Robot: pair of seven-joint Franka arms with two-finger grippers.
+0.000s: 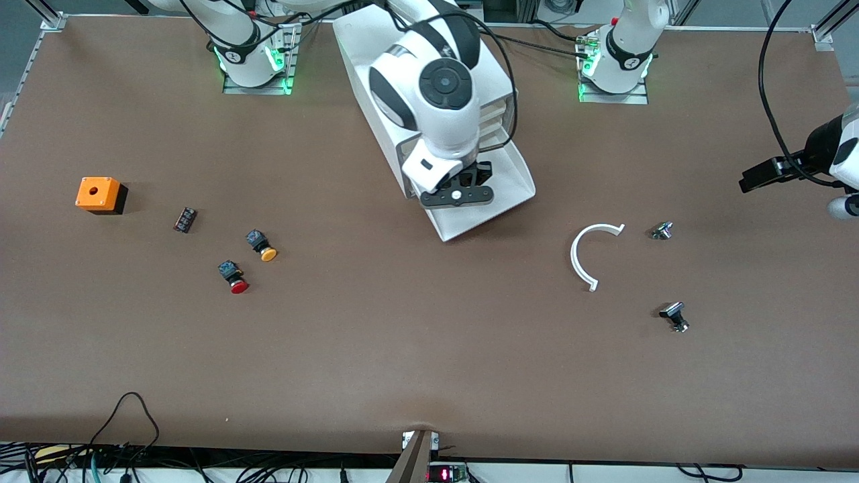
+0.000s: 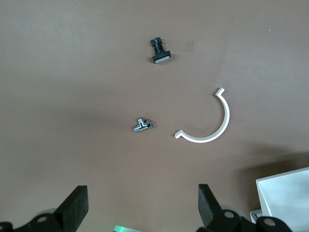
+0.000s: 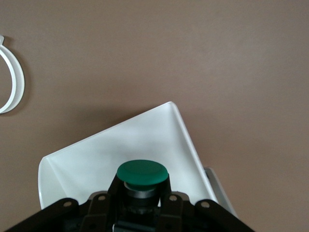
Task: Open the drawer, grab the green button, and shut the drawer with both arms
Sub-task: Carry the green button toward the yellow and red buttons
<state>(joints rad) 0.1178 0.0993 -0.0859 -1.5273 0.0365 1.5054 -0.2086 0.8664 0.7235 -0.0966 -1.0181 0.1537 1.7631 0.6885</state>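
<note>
orange box (image 1: 98,193), white arc (image 1: 590,251)

Two white arms (image 1: 429,100) with dark grey joint bands stood on metal bases lit green at the upper frame. Black cables trailed from both. Each ended in a black two-finger gripper with silver screws.

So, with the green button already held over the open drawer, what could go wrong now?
The right gripper pinches the green button only below its cap, so it might slip back into the drawer. The drawer stays pulled out; the open left gripper waits over the table's left-arm end and must pass the white curved piece.
</note>
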